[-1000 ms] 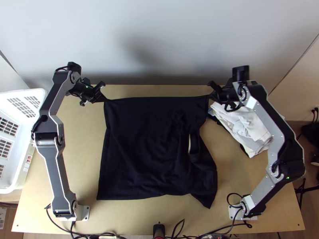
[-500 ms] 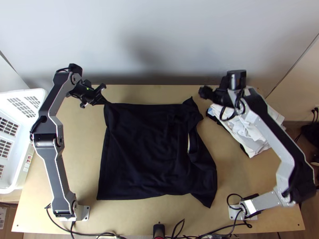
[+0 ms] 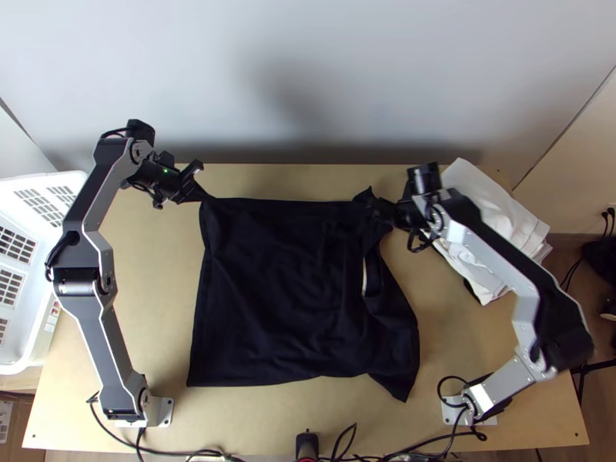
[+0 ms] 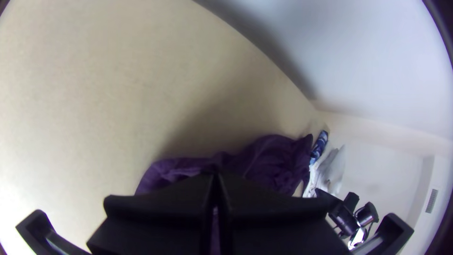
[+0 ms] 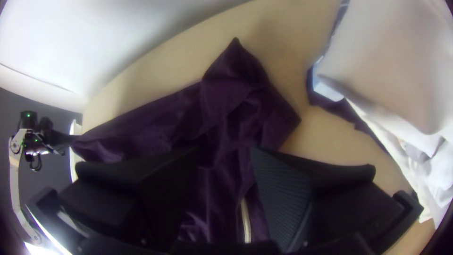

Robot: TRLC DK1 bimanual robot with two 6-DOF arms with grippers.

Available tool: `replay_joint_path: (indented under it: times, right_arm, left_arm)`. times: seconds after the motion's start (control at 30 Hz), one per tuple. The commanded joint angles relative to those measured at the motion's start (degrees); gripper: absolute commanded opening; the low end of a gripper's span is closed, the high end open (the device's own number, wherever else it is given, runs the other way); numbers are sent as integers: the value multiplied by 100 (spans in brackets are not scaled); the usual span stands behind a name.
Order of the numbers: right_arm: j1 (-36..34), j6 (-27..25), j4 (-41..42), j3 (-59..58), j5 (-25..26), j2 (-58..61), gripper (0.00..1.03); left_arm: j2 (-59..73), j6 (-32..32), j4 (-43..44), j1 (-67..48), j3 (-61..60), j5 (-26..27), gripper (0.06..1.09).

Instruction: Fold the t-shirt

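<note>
The right gripper (image 3: 379,208) is moving in from beside the white cloths (image 3: 479,183), its jaws standing wide apart, holding nothing, above the dark t-shirt's (image 3: 277,292) crumpled far corner; the left gripper (image 3: 202,194) is pinching the other far corner between closed jaws.

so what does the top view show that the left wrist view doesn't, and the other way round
Top view's own: the white laundry basket and the two arms' bases.
Left wrist view's own: a blue-patterned cloth beside the white cloths, and a small slatted grille.
Shared: dark t-shirt, white cloths, left gripper, right gripper.
</note>
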Motion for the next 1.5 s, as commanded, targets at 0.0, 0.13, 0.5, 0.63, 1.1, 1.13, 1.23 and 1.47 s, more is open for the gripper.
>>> replay_joint_path:
  times: [0.0,0.13,0.5,0.63,1.1,1.13,1.23,1.47]
  right_arm:
    - [43,181,20,176,-25,678,52]
    - [78,189,20,264,-34,915,52]
    - [192,216,161,677,-43,1521,52]
    - [289,225,433,950,-25,1803,31]
    - [245,480,1189,1213,72,-1590,2]
    - [236,462,1154,1161,63,-1801,2]
    - [245,330,1119,862,19,-2337,2]
    - [526,163,776,985,-157,-3286,2]
  left_arm:
    - [-259,49,3,29,-183,40,9]
    - [-365,67,3,46,-359,57,9]
    - [-707,75,3,46,-622,189,9]
    - [-998,75,3,20,-816,330,9]
    - [-2377,-408,-58,354,-833,1200,9]
    - [-2395,-540,-58,424,-745,1270,9]
    - [-2659,-654,-49,486,-543,1340,9]
    - [-3371,-645,-67,310,-165,1244,9]
